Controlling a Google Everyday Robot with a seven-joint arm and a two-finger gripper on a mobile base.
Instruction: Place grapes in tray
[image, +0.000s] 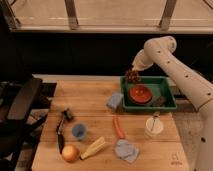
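In the camera view, the white arm's two-finger gripper (134, 70) hangs over the back left corner of the green rectangular plastic tray (168, 84), clenched on the small knobbly bunch of dark red-purple grapes (132, 76), which hangs just above the tray's rim. Inside the tray sits a round red bowl (140, 93). On the light wooden table (90, 100) lie a blue sponge (115, 100) just left of the tray, an orange carrot (118, 128), a smooth orange-yellow round fruit (70, 153) and a pale ear of corn (94, 148).

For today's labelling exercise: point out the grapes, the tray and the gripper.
grapes (132, 76), camera view, middle of the bunch.
tray (168, 81), camera view, bare green floor by the far rim.
gripper (133, 69), camera view, tip just above the grapes.
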